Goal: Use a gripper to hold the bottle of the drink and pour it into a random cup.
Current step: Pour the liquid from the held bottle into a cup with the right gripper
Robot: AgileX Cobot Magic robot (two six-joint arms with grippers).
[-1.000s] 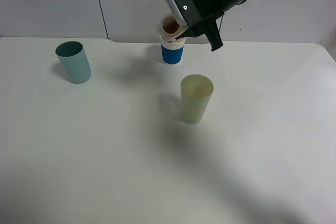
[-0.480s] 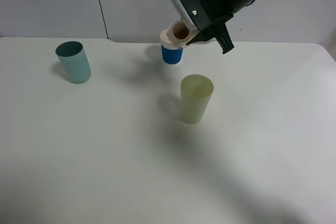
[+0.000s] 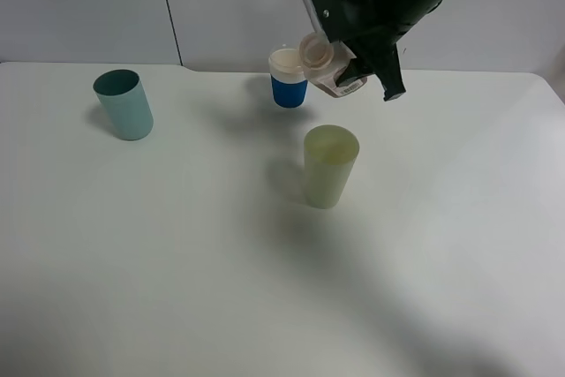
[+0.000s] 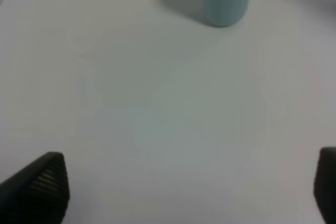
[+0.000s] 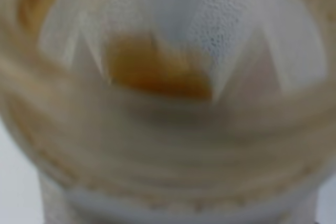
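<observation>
Three cups stand well apart on a plain white surface (image 3: 177, 289); nearest is the pale yellow-green cup (image 3: 331, 165); a teal tumbler (image 3: 124, 104) sits at its ten o'clock; a blue-banded white cup (image 3: 289, 79) at eleven; grey wall panels (image 3: 88, 6) lie behind; the right hand (image 3: 357, 59) grips the bottle (image 3: 328, 66) aloft at the cup's twelve, tilted, capless, brown drink inside; the left hand (image 4: 184, 192) gapes wide.

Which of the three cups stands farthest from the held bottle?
The teal-green cup, alone on the far left; the other two stand near the bottle.
</observation>
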